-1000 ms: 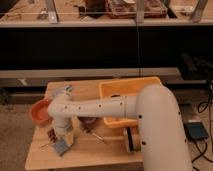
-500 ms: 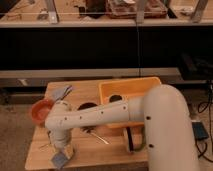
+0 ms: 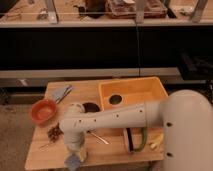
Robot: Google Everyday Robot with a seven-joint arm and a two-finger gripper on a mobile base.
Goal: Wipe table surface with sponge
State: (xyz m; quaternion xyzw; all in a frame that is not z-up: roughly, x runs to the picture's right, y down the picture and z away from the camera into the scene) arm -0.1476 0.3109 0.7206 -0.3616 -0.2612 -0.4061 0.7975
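My white arm reaches from the right across the wooden table [image 3: 107, 150] to its front left. The gripper [image 3: 76, 152] points down at the front edge of the table. A small grey-blue sponge [image 3: 73, 161] sits under it, pressed on the table near the front edge. The gripper appears to hold the sponge, but its tips are hidden by the wrist.
An orange bowl [image 3: 43, 110] stands at the left. A yellow bin [image 3: 133, 99] stands at the back right. A dark round object [image 3: 90, 107] lies behind the wrist. Dark red grapes lie at the left. A grey cloth [image 3: 62, 92] lies at the back left. A thin utensil [image 3: 99, 137] lies mid-table.
The gripper with the sponge has moved toward the front edge of the table and a little to the right. The arm has swung toward the front of the table.
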